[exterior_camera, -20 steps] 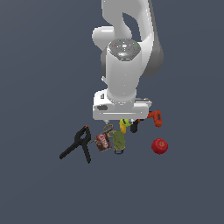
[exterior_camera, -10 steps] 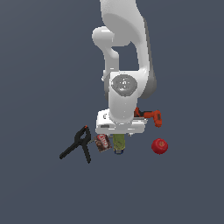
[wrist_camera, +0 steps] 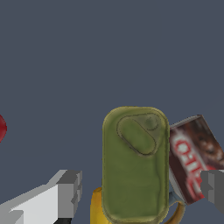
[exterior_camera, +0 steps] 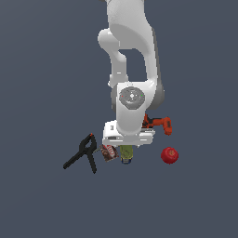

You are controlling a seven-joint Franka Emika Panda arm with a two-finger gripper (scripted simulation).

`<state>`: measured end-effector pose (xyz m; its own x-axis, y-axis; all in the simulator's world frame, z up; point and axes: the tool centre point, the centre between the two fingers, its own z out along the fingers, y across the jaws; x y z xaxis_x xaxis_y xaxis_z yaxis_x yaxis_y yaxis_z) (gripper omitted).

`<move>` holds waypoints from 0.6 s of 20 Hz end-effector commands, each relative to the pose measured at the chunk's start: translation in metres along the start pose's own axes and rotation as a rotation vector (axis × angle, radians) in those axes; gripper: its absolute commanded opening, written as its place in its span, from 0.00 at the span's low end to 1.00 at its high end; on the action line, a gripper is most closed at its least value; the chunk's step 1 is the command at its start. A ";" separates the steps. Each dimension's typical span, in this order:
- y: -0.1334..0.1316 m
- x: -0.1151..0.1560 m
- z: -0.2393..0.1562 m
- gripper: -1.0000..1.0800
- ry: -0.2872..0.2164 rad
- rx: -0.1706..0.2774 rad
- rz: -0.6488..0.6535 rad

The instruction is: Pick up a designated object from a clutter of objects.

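Clamp: a black spring clamp (exterior_camera: 82, 153) lay farthest toward the exterior view's left, apart from the pile, its handles splayed on the plain grey surface (exterior_camera: 42, 69), whose edges and corners were out of frame.

Box: a brown-red box (exterior_camera: 109, 152) with white lettering lay tipped on its side, just beside the tin; in the wrist view (wrist_camera: 194, 159) the two looked to be touching or nearly so.

Tin: the olive-green rectangular tin sat at the middle of the pile, directly under the wrist. In the wrist view (wrist_camera: 135, 164) it showed as a rounded olive body with an oval raised mark near one end; in the exterior view a dark blue end faced the camera.

Banana: a strip of yellow (wrist_camera: 97, 209) showed against the tin's side; most of it was hidden.

Gripper: the gripper (wrist_camera: 142, 192) hung low over the tin. Its jaws stood wide, one grey finger (wrist_camera: 70, 192) clear of the tin on one side, the other (wrist_camera: 214, 190) over the box on the far side. Neither finger touched the tin.

Drill: an orange-black drill (exterior_camera: 158, 123) lay behind the arm, partly hidden.

Apple: a red apple (exterior_camera: 169, 155) sat alone toward the exterior view's right, well apart from the tin.
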<state>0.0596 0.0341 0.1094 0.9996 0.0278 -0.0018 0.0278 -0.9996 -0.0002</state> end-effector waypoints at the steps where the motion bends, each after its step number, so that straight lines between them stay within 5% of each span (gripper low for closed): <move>1: 0.000 0.000 0.003 0.96 0.000 0.000 0.000; 12: 0.000 0.000 0.047 0.96 0.001 0.000 0.000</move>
<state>0.0586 0.0341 0.0674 0.9996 0.0281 -0.0016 0.0281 -0.9996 -0.0001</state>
